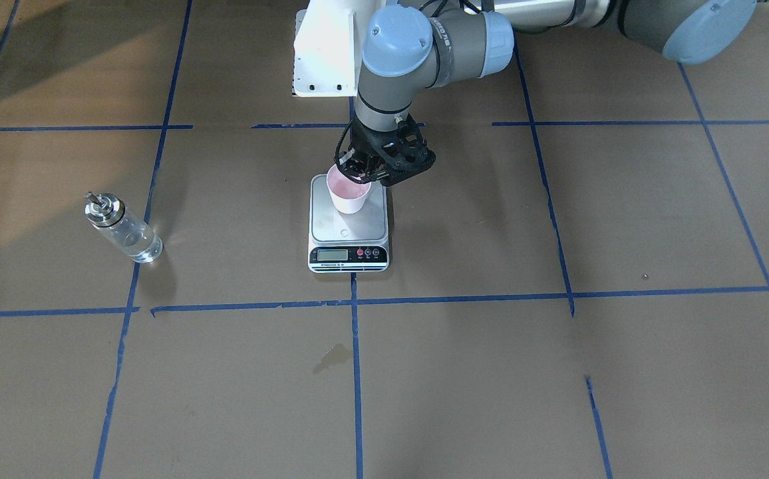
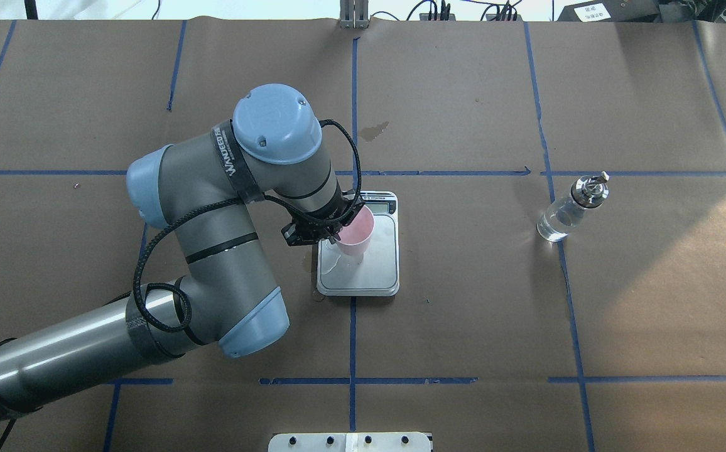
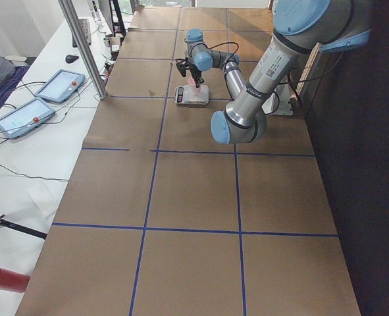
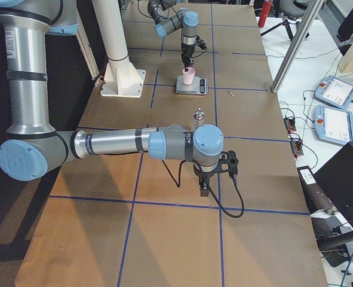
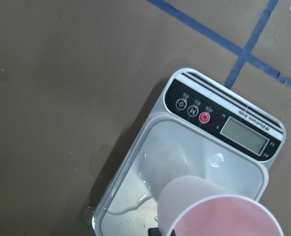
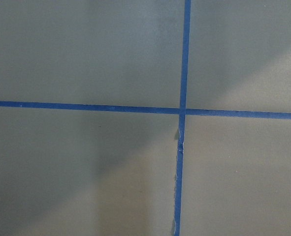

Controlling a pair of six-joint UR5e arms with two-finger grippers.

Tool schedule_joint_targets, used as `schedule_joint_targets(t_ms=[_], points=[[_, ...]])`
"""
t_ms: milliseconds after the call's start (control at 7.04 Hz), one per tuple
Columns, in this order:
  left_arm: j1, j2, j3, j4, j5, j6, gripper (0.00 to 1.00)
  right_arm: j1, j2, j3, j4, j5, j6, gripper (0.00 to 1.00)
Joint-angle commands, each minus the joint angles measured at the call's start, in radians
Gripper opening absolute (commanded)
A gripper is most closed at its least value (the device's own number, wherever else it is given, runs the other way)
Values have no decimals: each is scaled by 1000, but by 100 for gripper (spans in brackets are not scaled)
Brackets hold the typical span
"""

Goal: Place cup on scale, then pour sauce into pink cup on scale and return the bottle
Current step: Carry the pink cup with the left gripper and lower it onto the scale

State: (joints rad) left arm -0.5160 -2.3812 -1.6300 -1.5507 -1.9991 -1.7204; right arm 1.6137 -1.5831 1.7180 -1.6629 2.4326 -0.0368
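The pale pink cup (image 1: 350, 193) is over the back half of the scale (image 1: 348, 231), slightly tilted. I cannot tell whether its base touches the steel plate. My left gripper (image 1: 360, 174) is shut on the cup's rim on the robot's side. In the left wrist view the cup (image 5: 219, 211) fills the bottom right above the scale (image 5: 234, 169), whose plate has water drops on it. The clear glass bottle (image 2: 569, 210) stands upright on the paper, far to the scale's right in the overhead view. My right gripper (image 4: 205, 186) hangs low over the table in the exterior right view; it is open.
Brown paper with a blue tape grid covers the table. A dark stain (image 1: 332, 357) lies in front of the scale on the operators' side. The white robot base (image 1: 324, 53) stands behind the scale. Tablets (image 4: 337, 107) lie on the side bench.
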Motion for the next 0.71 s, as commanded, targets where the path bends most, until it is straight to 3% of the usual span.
schedule_joint_targets(t_ms=[0,142,284,568], points=[[7,7,16,-44,-1,-2,43,0,2,2,0,-1,0,100],[7,4,10,-46,-1,-1,83,0,8,0,0,-1,0,100],[5,5,-2,-49,0,5,100,0,18,2,-1,2,1,100],[-31,13,-92,-37,-3,13,100,0,63,6,-8,69,84,100]])
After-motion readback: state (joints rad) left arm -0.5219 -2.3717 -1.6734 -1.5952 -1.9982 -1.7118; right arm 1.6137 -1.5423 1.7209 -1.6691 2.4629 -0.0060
